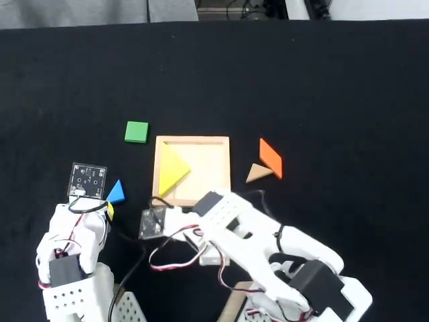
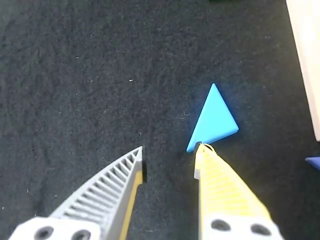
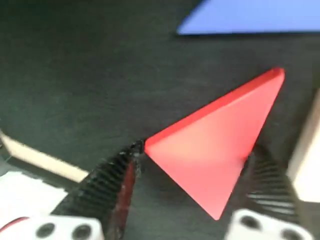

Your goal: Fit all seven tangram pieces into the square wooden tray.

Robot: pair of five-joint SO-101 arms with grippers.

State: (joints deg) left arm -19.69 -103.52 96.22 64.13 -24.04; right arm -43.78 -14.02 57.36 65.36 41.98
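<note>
1. Left gripper [image 2: 170,150]: jaws apart, holding nothing. Its yellow fingertip [image 2: 202,151] touches one corner of the light-blue triangle [image 2: 214,120], which lies flat on the black table [image 1: 335,80] near the wooden tray [image 1: 192,139].
2. Right gripper [image 3: 192,160]: open around the red triangle [image 3: 215,135], one finger at each side. A dark-blue piece [image 3: 250,17] lies close beyond it.
3. Note that the right arm [image 1: 255,235] covers the tray's near edge.
4. In the tray you see a yellow triangle [image 1: 171,171]. Outside it lie the green square [image 1: 137,131], orange parallelogram [image 1: 271,158] and tan triangle [image 1: 259,173].
</note>
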